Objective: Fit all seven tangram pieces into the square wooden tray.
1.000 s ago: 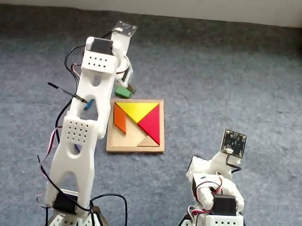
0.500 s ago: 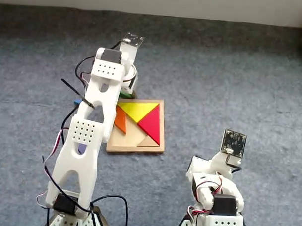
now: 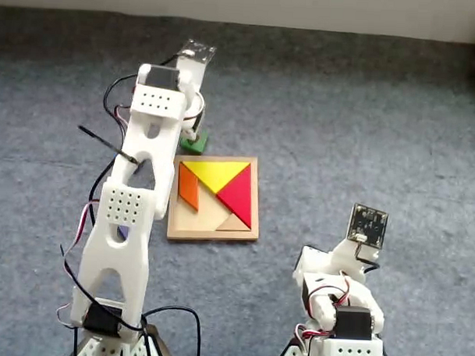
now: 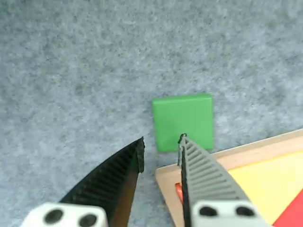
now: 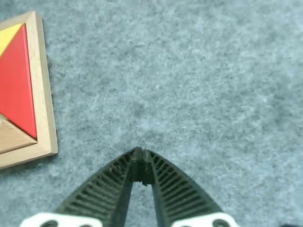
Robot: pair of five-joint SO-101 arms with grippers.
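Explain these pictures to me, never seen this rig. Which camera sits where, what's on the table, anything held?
These are two small white robot arms side by side. The high view looks down from a fixed camera. The other two pictures come from cameras on each arm's wrist, looking along its fingers.

The left arm is stretched out. Its left gripper is open and holds nothing, with its fingertips next to a green square that lies on the grey carpet-like surface, just outside a corner of the wooden tray.

The tray holds a yellow triangle, a red triangle, an orange piece and a pale wood-coloured triangle. Part of the tray floor is bare.

The right arm is folded back, and its right gripper is shut and empty.
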